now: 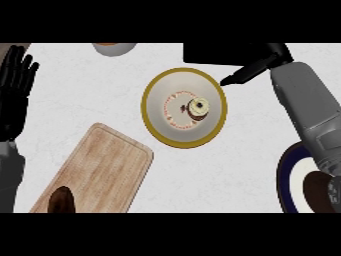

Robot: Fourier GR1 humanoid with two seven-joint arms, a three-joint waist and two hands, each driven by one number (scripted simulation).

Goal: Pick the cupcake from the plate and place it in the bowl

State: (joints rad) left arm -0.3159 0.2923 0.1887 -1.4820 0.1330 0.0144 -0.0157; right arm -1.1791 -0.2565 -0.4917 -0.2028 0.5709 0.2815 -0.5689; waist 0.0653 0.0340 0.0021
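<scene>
**Cupcake sitting in the bowl**

The cupcake (198, 107) is lying inside the bowl (152, 112), right of its centre. My right hand (250, 70) is hovering at the rim's 2 o'clock, fingers slack and holding nothing. My left hand (10, 95) is resting open at 9 o'clock. I'm judging the cupcake light, with soft icing; the wrapper's sides suit a grip best.

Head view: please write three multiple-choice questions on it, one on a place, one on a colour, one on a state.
1. Where is the cupcake? A on the wooden board; B in the bowl; C on the blue-rimmed plate.
2. The bowl's rim is: A red; B yellow; C green.
3. The left hand is: A open; B holding the cupcake; C pressing the board.
Answers: 1 B, the cupcake sits inside the bowl. 2 B, the rim shows yellow. 3 A, it rests at the left edge, fingers straight.
</scene>
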